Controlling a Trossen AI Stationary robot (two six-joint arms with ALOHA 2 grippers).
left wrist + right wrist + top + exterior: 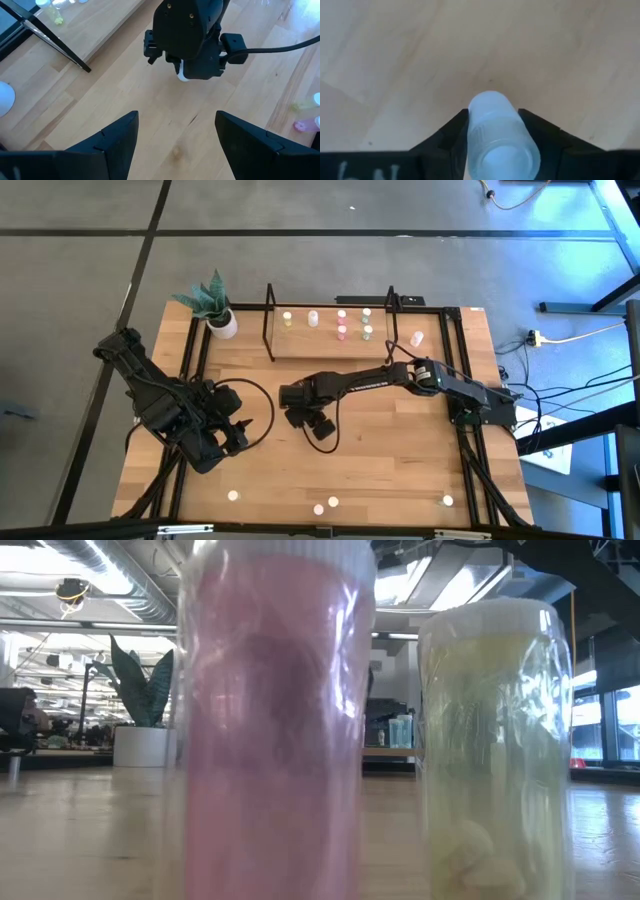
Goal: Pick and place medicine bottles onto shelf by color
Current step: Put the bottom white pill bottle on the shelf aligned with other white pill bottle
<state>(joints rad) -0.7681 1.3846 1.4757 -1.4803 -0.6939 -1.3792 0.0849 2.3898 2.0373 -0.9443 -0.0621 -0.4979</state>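
Observation:
A small white medicine bottle (496, 136) sits between the fingers of my right gripper (492, 116), which is shut on it over the middle of the table (300, 412). In the left wrist view the bottle (183, 76) peeks out under that gripper. My left gripper (175, 135) hangs open over the table's left part (235, 430), with nothing between its fingers. The shelf (330, 345) stands at the far edge with several bottles on its board: yellowish (287, 318), white (313, 318), pink (342, 322) and greenish (367, 322). My right gripper pinches the white bottle by its two opposite sides (475, 131) between its two fingers (451, 131). The fingers come from above, pointing steeply down. The bottle stands roughly upright between them, one end toward the wrist. Whether its lower end rests on the table, I cannot tell.
Loose bottles stand near the table's front edge (233, 496) (326, 505) (447, 501); a pink one (275, 720) and a yellowish one (495, 750) fill the low view. Another lies right of the shelf (417, 338). A potted plant (215, 308) stands at the far left.

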